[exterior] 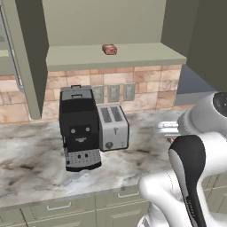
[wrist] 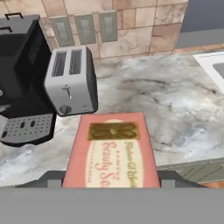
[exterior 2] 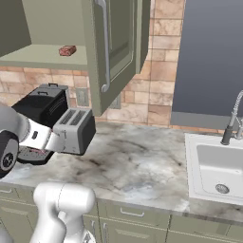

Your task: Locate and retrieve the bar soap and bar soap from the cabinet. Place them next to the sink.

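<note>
Soap in gripper point(wrist: 111, 186): jaws clamped on one pink-faced soap point(wrist: 111, 151), held over the counter point(wrist: 175, 105) near its front edge | second soap point(exterior: 109, 49) on the open cabinet point(exterior: 119, 55) shelf, toward its front edge | toaster point(exterior: 113, 126) touching the coffee machine point(exterior: 80, 128) by the back wall | sink point(exterior 2: 213, 166) at counter's right end.

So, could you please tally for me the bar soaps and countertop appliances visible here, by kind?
Bar soaps: 2, one on the cabinet shelf, one held in the hand
Coffee machines: 1
Toasters: 1
Total: 4
</note>
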Controlling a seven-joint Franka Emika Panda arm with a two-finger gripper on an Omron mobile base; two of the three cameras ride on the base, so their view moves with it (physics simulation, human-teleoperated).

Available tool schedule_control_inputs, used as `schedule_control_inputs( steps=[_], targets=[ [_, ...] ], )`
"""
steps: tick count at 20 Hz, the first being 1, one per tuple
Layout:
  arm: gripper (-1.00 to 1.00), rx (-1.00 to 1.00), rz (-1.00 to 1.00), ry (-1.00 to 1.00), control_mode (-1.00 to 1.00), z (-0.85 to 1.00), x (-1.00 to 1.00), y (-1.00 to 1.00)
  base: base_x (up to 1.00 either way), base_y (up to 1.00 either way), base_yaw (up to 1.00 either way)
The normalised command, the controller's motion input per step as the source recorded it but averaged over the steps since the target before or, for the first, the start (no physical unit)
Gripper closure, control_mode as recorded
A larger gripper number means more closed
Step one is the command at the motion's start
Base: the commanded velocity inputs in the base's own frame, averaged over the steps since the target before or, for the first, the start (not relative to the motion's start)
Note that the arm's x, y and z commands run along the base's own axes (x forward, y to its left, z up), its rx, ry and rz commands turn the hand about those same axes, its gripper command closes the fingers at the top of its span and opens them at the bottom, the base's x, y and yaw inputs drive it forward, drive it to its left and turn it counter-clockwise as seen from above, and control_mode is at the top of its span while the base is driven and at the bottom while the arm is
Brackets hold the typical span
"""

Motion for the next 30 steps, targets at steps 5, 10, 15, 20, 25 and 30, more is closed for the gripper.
schedule_control_inputs(
  steps=[5,10,15,20,25,30],
  targets=[
    [1.00,-0.08,-0.02,0.05,-1.00,-0.54,-0.02,-0.41,0.00,0.00,0.00],
    [1.00,-0.06,-0.04,0.02,-1.00,-0.70,0.02,-0.35,0.00,0.00,0.00],
    [1.00,0.00,0.00,-0.02,-1.00,-0.62,0.22,-0.14,0.00,0.00,0.00],
    [1.00,0.00,0.00,-0.04,-1.00,-0.56,0.40,-0.09,0.00,0.00,0.00],
    [1.00,0.00,0.00,-0.09,-1.00,-0.42,0.48,-0.09,0.00,0.00,0.00],
    [1.00,0.00,0.00,-0.07,-1.00,-0.42,0.52,-0.06,0.00,0.00,0.00]
  ],
)
